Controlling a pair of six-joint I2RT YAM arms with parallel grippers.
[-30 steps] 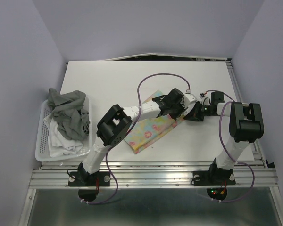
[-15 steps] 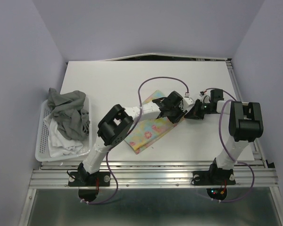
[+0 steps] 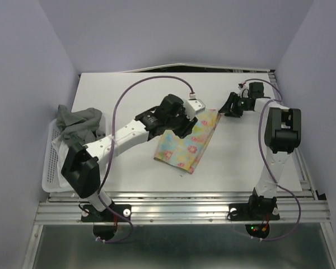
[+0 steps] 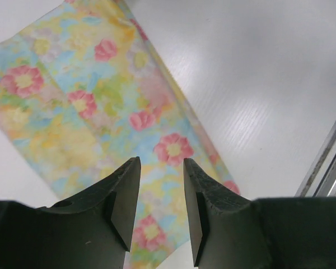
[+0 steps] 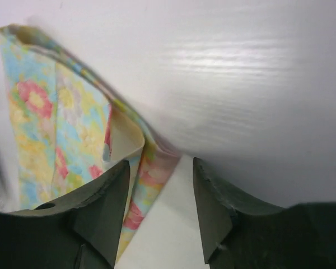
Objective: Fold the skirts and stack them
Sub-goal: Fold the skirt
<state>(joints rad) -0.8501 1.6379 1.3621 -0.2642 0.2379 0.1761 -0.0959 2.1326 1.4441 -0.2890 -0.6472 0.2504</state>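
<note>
floral skirt folded on the table, both grippers open above it

the floral skirt (image 3: 186, 147) lies folded into a slanted rectangle near the middle of the white table (image 3: 129, 89). the left gripper (image 3: 183, 128) hovers over the skirt's upper left part. in the left wrist view its fingers (image 4: 126, 196) stand apart with nothing between them and the flower print below. the right gripper (image 3: 225, 109) sits just beside the skirt's upper right corner. the right wrist view shows its jaws spread and empty, with the layered folded edge of the skirt under them. a white slatted basket (image 3: 47, 175) stands at the table's left edge. it holds a crumpled grey skirt (image 3: 78, 120) on top of a white skirt (image 3: 59, 147).
</note>
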